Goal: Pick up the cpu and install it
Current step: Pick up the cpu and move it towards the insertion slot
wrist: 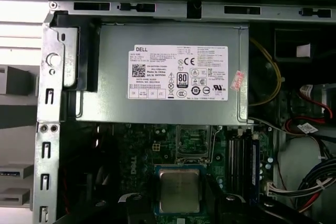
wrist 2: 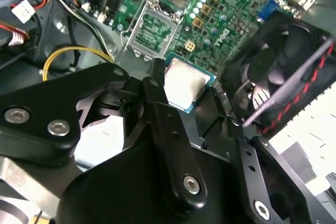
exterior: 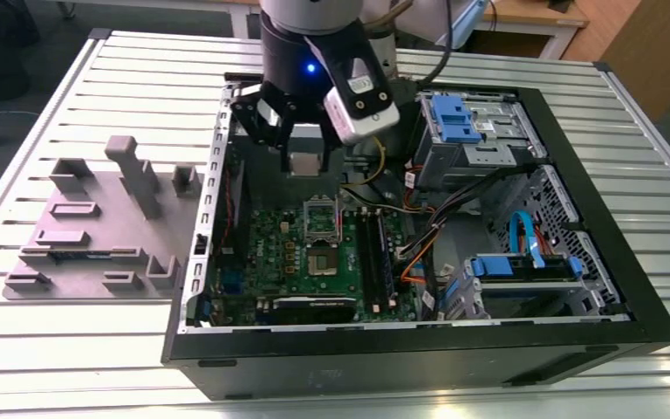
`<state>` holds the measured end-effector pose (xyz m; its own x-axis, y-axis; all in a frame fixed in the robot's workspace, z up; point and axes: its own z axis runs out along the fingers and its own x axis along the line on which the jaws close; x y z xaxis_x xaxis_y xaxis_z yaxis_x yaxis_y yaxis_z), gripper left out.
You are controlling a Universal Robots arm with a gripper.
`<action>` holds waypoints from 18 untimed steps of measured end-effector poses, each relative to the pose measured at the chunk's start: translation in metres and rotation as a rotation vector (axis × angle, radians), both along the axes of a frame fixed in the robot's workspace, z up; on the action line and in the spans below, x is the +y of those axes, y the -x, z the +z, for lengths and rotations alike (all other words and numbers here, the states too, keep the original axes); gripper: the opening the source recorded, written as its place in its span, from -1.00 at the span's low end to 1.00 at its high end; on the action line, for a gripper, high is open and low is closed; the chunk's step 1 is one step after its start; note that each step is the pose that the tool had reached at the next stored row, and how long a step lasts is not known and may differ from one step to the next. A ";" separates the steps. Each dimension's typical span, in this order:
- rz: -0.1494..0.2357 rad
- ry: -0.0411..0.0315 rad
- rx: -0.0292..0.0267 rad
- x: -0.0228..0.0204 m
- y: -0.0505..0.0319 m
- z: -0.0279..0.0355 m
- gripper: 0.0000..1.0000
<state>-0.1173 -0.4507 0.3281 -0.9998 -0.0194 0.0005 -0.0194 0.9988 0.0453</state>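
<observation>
End effector (exterior: 306, 159) clamped on cpu (wrist 2: 184, 84), hovering inside case (exterior: 405, 362) over board, near empty socket (exterior: 317, 262). Pickup done; seating not yet done.

- An open black metal computer case (exterior: 428, 353) sits on the middle of the slatted silver tabletop (exterior: 79, 349).
- A grey moulded plastic tray (exterior: 91, 236) lies beside the case, toward the tabletop's edge at the exterior view's left.
- A small square silver-topped cpu (exterior: 307, 164), between the black gripper's (exterior: 307, 159) fingers, hangs above the green motherboard (exterior: 300, 271) inside the case.

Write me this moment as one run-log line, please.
end effector: shut on cpu | cpu: held above motherboard, inside open computer case | install: not yet done
</observation>
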 end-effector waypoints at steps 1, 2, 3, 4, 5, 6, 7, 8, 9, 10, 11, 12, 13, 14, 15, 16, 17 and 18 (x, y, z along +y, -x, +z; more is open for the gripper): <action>0.000 0.0000 0.0005 -0.0011 -0.0013 -0.0016 -0.06; 0.000 0.0000 0.0010 -0.0023 -0.0027 -0.0032 -0.06; 0.000 -0.0001 0.0014 -0.0033 -0.0041 -0.0048 -0.06; 0.000 -0.0001 0.0019 -0.0042 -0.0053 -0.0065 -0.06; 0.000 -0.0001 0.0023 -0.0051 -0.0065 -0.0083 -0.06; 0.000 0.0000 0.0029 -0.0061 -0.0078 -0.0102 -0.06; 0.000 -0.0001 0.0034 -0.0069 -0.0089 -0.0120 -0.06; 0.000 -0.0001 0.0038 -0.0077 -0.0100 -0.0138 -0.06; 0.000 0.0000 0.0042 -0.0086 -0.0111 -0.0154 -0.06; 0.000 0.0000 0.0046 -0.0095 -0.0122 -0.0169 -0.06; 0.000 0.0001 0.0049 -0.0103 -0.0134 -0.0183 -0.06; 0.000 0.0000 0.0052 -0.0111 -0.0147 -0.0198 -0.06; 0.000 -0.0001 0.0055 -0.0118 -0.0160 -0.0212 -0.06; 0.000 -0.0001 0.0058 -0.0127 -0.0176 -0.0228 -0.06; 0.000 -0.0001 0.0062 -0.0134 -0.0189 -0.0242 -0.06; 0.000 -0.0001 0.0066 -0.0142 -0.0201 -0.0254 -0.06; 0.000 0.0000 0.0070 -0.0150 -0.0212 -0.0265 -0.06; 0.000 0.0000 0.0072 -0.0156 -0.0221 -0.0276 -0.06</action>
